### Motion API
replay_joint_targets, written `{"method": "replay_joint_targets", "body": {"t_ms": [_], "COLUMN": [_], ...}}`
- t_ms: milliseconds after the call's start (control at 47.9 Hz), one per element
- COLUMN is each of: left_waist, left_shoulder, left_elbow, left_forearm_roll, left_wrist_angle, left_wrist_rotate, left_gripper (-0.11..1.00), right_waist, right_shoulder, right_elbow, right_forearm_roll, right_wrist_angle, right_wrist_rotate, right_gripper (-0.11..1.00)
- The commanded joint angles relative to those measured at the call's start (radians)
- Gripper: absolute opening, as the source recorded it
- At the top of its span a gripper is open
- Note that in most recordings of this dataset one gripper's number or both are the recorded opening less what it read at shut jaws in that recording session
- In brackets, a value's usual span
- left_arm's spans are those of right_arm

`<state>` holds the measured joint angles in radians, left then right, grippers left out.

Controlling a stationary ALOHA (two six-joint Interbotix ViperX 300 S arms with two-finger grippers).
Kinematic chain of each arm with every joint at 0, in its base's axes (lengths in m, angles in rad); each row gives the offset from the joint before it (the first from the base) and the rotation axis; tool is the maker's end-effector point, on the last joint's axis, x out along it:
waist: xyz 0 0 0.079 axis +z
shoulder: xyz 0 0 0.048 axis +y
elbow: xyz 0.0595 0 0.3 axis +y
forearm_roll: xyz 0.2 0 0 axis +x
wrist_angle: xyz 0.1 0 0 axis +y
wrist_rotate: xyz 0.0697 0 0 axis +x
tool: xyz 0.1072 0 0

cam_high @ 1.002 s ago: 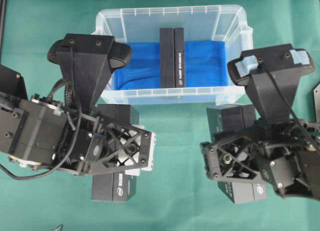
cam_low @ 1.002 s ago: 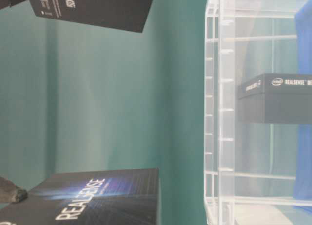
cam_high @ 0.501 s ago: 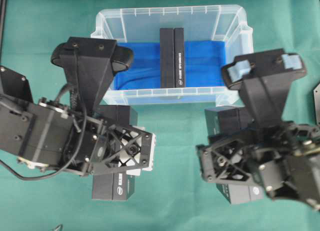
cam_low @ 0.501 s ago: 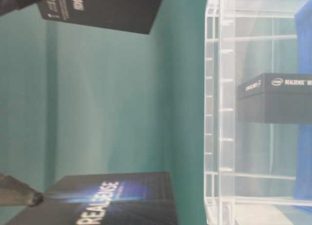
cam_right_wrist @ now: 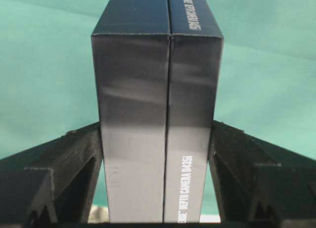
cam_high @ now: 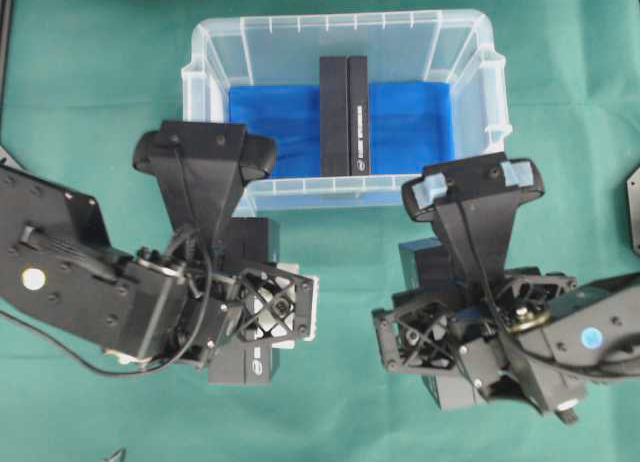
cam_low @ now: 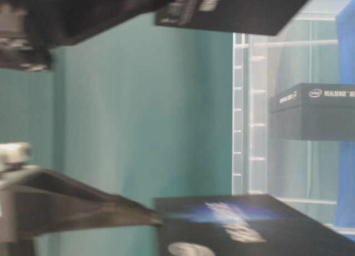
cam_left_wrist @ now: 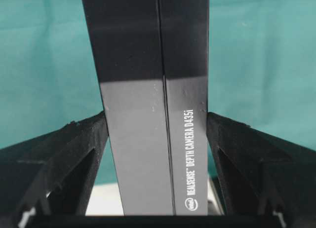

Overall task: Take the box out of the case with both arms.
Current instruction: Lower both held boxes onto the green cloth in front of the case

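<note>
The clear case [cam_high: 340, 22] stands at the back of the green table, with a blue sheet [cam_high: 410, 122] on its bottom. One black box [cam_high: 345, 115] stands on edge inside it, also seen through the wall [cam_low: 316, 109]. My left gripper [cam_left_wrist: 157, 124] is shut on a second black box [cam_left_wrist: 148, 90], held in front of the case's left corner [cam_high: 254, 244]. My right gripper [cam_right_wrist: 157, 129] is shut on a third black box [cam_right_wrist: 158, 80], in front of the case's right corner [cam_high: 422, 267]. Both pairs of fingers press flat against the boxes' sides.
Green cloth [cam_high: 90, 72] covers the table around the case. A black plate [cam_high: 632, 207] sits at the right edge. In the table-level view the two held boxes [cam_low: 238, 9] [cam_low: 249, 225] hang close to the case's wall [cam_low: 249, 128].
Both arms have lowered their boxes. In the table-level view the two held boxes have slid towards the case. The box in the case has not moved.
</note>
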<state>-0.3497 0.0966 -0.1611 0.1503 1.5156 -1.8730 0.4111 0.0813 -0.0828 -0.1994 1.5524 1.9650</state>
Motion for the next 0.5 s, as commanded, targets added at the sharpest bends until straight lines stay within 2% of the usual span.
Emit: {"method": "replay_joint_targets", "body": {"t_ms": [0, 271, 480], "left_waist": [-0.008, -0.017, -0.02], "left_shoulder": [-0.055, -0.055, -0.041], "left_elbow": [0.035, 0.204, 0.287], "left_forearm_roll": [0.011, 0.014, 0.014], "left_wrist_angle": [-0.035, -0.215, -0.313], "left_wrist_rotate": [-0.02, -0.087, -0.115], "left_gripper": [0.64, 0.64, 0.64], "right_waist": [-0.002, -0.017, -0.029], "right_shoulder": [-0.017, -0.017, -0.017], "right_elbow": [0.025, 0.13, 0.202], "right_forearm_roll": [0.0, 0.002, 0.002], "right_wrist_angle": [-0.038, -0.141, -0.239], "right_wrist_rotate": [0.006, 0.029, 0.038], "right_gripper": [0.67, 0.67, 0.67]}}
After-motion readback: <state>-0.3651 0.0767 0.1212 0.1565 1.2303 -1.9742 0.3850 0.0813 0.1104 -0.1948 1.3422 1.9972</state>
